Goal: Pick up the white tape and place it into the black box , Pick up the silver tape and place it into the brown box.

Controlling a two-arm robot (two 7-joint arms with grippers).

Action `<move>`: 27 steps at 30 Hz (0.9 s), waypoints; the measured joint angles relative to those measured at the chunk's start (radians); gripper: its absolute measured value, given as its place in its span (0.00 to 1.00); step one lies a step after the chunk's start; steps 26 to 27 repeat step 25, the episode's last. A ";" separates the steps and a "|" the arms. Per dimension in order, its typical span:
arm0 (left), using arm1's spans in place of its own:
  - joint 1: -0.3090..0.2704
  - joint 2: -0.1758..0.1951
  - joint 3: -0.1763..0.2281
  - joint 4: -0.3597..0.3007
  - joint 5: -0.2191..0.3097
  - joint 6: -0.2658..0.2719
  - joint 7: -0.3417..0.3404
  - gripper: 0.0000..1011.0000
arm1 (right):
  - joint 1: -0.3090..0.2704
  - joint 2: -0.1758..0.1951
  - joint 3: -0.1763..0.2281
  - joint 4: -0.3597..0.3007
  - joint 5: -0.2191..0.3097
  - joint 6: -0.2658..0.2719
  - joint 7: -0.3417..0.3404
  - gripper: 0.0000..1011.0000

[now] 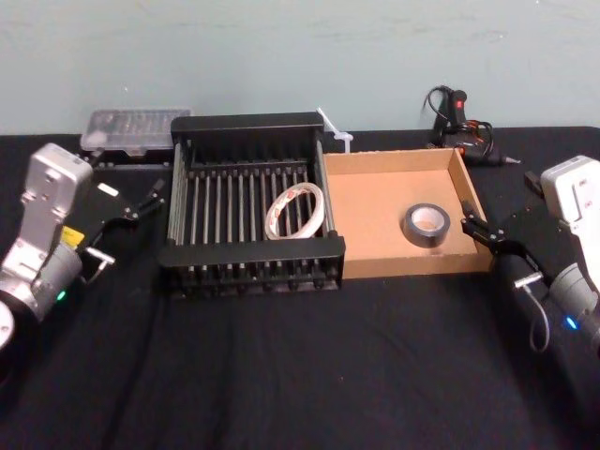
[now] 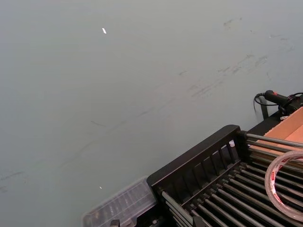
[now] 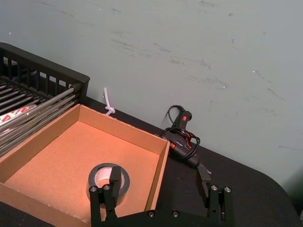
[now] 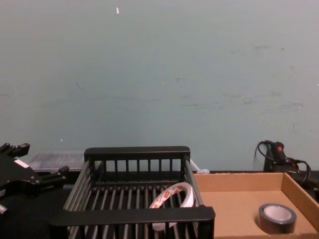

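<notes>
Black box (image 1: 248, 251) stands just beside the left gripper (image 1: 127, 223), whose jaws are spread and empty. Brown box (image 1: 375, 211) stands against the right gripper (image 1: 502, 251), which is likewise spread and empty. The chest view shows the white tape (image 4: 173, 193) leaning tilted inside the black box. The right wrist view shows the silver tape (image 1: 427, 242) lying flat just ahead of the right gripper.

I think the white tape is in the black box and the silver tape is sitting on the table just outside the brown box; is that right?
Not quite. The silver tape sits inside the brown box, on its floor, as the head view shows. The white tape is indeed in the black box.
</notes>
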 joint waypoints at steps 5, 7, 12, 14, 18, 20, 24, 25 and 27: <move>0.000 0.000 0.000 0.000 0.000 0.000 0.000 0.99 | 0.000 0.000 0.000 0.000 0.000 0.000 0.000 0.99; 0.000 0.000 0.000 0.000 0.000 0.000 0.000 0.99 | 0.000 0.000 0.000 0.000 0.000 0.000 0.000 0.99; 0.000 0.000 0.000 0.000 0.000 0.000 0.000 0.99 | 0.000 0.000 0.000 0.000 0.000 0.000 0.001 0.99; 0.000 0.000 0.000 0.000 0.000 0.000 0.000 0.99 | 0.000 0.000 0.000 0.000 0.001 0.000 0.001 0.99; 0.000 0.000 0.000 0.000 0.000 0.000 0.000 0.99 | 0.000 0.000 0.000 0.000 0.001 0.000 0.001 0.99; 0.000 0.000 0.000 0.000 0.000 0.000 0.000 0.99 | 0.000 0.001 0.000 0.000 0.001 0.000 0.001 0.99; 0.000 0.000 0.000 0.000 0.000 0.000 0.000 0.99 | 0.000 0.000 0.000 0.000 0.001 0.000 0.001 0.99; 0.000 0.000 0.000 0.000 0.000 0.000 0.000 0.99 | 0.000 0.000 0.000 0.000 0.001 0.000 0.001 0.99; 0.000 0.000 0.000 0.000 0.000 0.000 0.000 0.99 | 0.000 0.000 0.000 0.000 0.001 0.000 0.001 0.99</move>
